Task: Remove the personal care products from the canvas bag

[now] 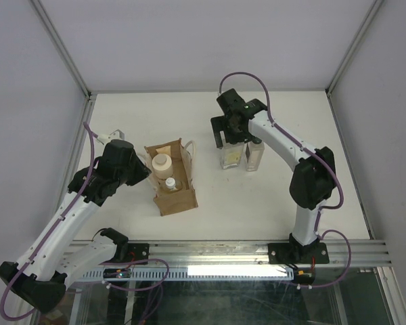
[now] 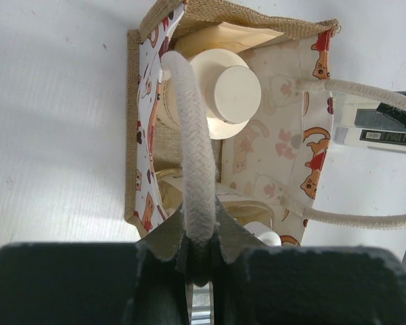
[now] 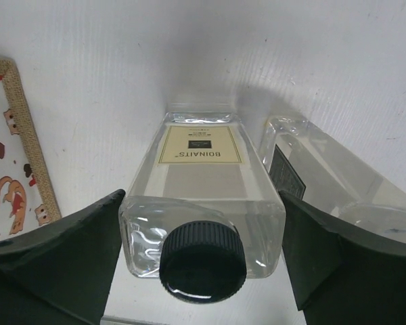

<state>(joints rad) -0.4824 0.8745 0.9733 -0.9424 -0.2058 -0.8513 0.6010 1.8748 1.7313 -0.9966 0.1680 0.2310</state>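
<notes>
The brown canvas bag (image 1: 178,200) stands open at centre left, its cat-print lining showing in the left wrist view (image 2: 277,156). My left gripper (image 1: 145,170) is shut on one white rope handle (image 2: 191,135) at the bag's left rim. Inside are the cream-white round bottle (image 1: 162,162), also in the left wrist view (image 2: 235,93), and a smaller white-capped container (image 1: 170,183). My right gripper (image 1: 231,140) is open around a clear square bottle (image 3: 201,166) with a black cap (image 3: 203,261), upright on the table to the right of the bag. The second clear square bottle (image 1: 255,156) stands just right of it.
The bag's other rope handle (image 2: 365,95) loops out toward the right arm. A corner of the bag (image 3: 17,162) shows at the left edge of the right wrist view. Metal frame posts and white walls bound the table at left, back and right.
</notes>
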